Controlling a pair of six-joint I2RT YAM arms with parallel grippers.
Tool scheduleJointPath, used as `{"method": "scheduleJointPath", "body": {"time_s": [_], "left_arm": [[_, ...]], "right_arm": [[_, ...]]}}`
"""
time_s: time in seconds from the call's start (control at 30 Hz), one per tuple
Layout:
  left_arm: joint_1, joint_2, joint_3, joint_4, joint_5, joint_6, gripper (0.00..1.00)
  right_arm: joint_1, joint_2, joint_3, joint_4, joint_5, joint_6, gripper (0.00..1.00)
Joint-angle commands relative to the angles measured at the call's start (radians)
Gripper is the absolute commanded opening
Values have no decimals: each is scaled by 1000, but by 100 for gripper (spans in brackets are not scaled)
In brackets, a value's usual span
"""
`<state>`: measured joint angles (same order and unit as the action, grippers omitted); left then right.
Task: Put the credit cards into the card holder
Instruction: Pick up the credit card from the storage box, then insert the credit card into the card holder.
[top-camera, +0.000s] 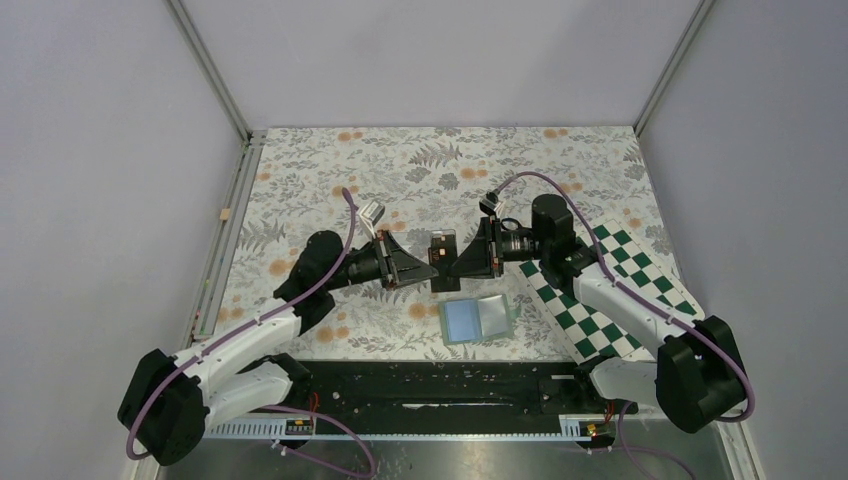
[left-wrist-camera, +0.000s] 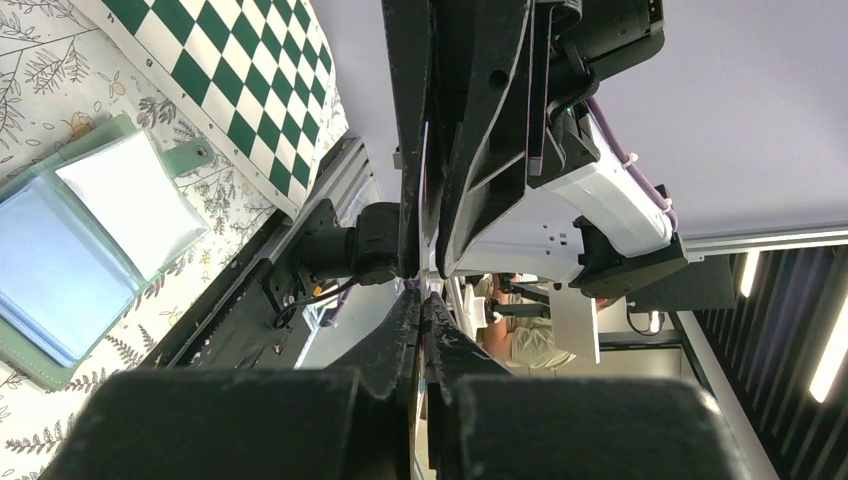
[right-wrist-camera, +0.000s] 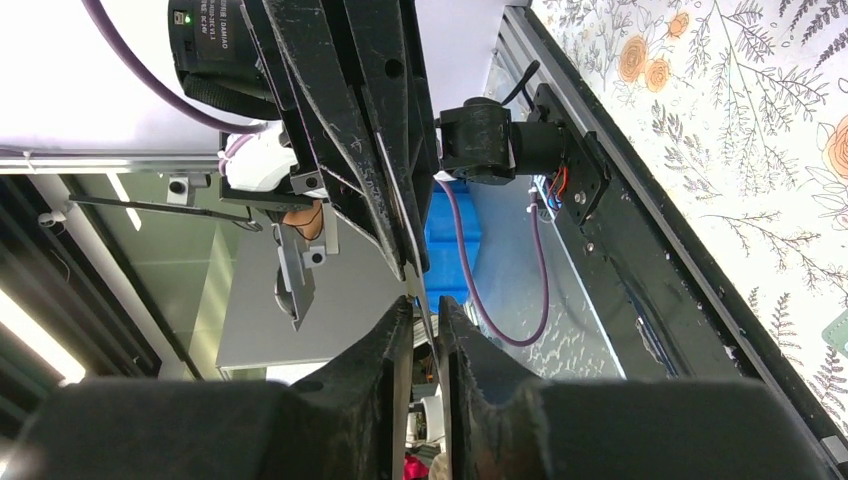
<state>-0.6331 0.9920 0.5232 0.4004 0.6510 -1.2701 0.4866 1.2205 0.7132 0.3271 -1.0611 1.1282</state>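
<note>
The card (top-camera: 441, 247) is up in the air over the middle of the table (top-camera: 400, 160). It is held flat, with one face up and one face down. It looks like one card, but I cannot tell if more are stacked with it.

The left claw (top-camera: 430, 268) comes at it from the left. Its fingers are pressed together on the card. The right claw (top-camera: 455, 266) comes from the right and meets it tip to tip. Its fingers sit close around the card's edge with a thin gap showing, so I cannot tell if it is squeezing.

The wallet (top-camera: 478, 320) lies on the table, nearer the arm bases than the card and a little to the right. It is open, with its pale blue pockets facing up and its long side going left to right. I see no card in the pockets. The right claw is a bit nearer to it, so I think that arm has the shorter trip down.

A green and white board (top-camera: 610, 290) lies just right of the wallet, under the right arm.
</note>
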Motion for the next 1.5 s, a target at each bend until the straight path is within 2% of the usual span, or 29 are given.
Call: {"method": "scheduleJointPath", "body": {"time_s": [0.0,0.13,0.17,0.3,0.4,0.47,0.57,0.7,0.83,0.97,1.17,1.47], "left_arm": [[-2,14,13,77,31,-7,0],[-1,19,7,80,31,-10,0],[-2,20,6,79,29,-11,5],[0,8,16,7,2,26,44],[0,-11,23,-138,-67,84,60],[1,-17,22,-235,-128,112,65],[0,-7,13,-345,-195,133,66],[0,38,-38,-333,-194,120,66],[-7,98,-65,-331,-196,120,61],[-14,160,-71,-330,-236,144,52],[-36,295,-73,-249,-241,135,39],[-99,468,-33,-162,-247,119,29]], "right_arm": [[14,6,11,84,-45,20,20],[13,21,12,114,-70,32,3],[13,22,12,113,-79,29,0],[12,14,10,45,-72,-48,0],[9,-8,21,-147,-7,-210,0],[0,-34,33,-304,65,-347,0],[-32,-57,20,-490,147,-492,0],[-81,-104,-63,-585,309,-612,0],[-120,-134,-187,-539,421,-623,0],[-126,-74,-183,-529,479,-661,0],[-139,35,-156,-486,466,-673,0],[-147,93,-207,-339,410,-623,0]]}}
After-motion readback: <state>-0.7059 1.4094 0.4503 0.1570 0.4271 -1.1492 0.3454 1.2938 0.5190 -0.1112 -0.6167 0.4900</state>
